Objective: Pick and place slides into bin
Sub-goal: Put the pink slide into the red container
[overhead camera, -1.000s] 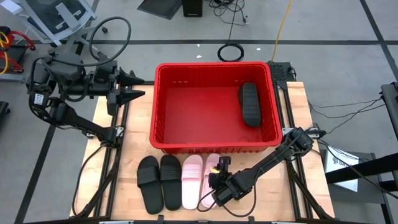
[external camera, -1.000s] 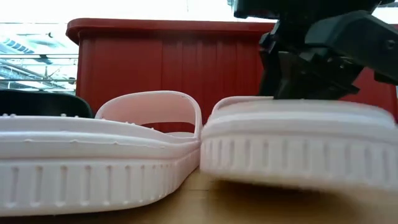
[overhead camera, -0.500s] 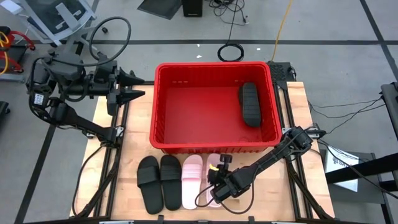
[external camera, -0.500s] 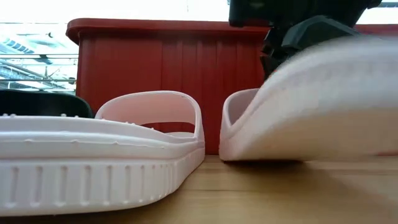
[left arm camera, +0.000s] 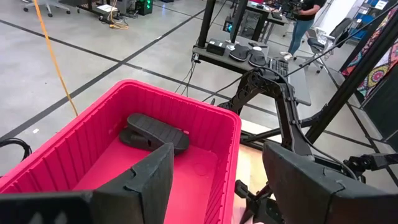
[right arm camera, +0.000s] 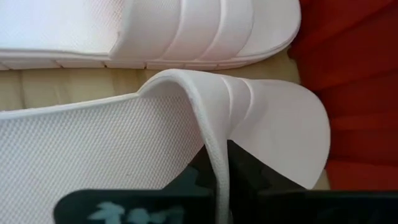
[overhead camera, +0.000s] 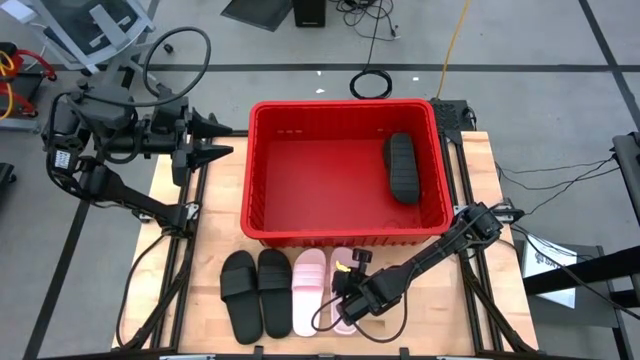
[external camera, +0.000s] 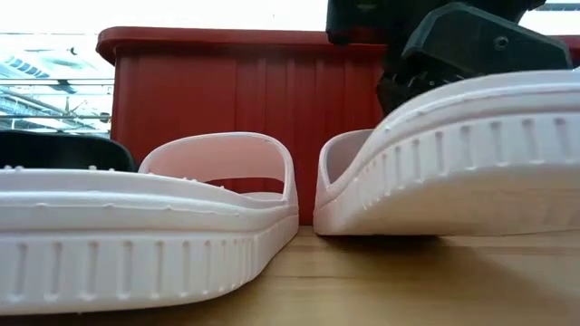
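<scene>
Pink slide (overhead camera: pixel 344 290) pinched by strap in right tool (overhead camera: pixel 352 294), heel end tilted off worktop (overhead camera: pixel 430 310), beside second pink slide (overhead camera: pixel 308 290). Two black slides (overhead camera: pixel 255 290) alongside. Another black slide (overhead camera: pixel 402 167) in red bin (overhead camera: pixel 262 190). Left tool (overhead camera: pixel 212 140) spread, beside bin.

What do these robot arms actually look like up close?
Both are dark, jointed arms of slim black links. The left arm carries a small white label and ends in the left gripper, two pointed black fingers. The right arm trails thin black cables; the right gripper has blocky black fingers.
</scene>
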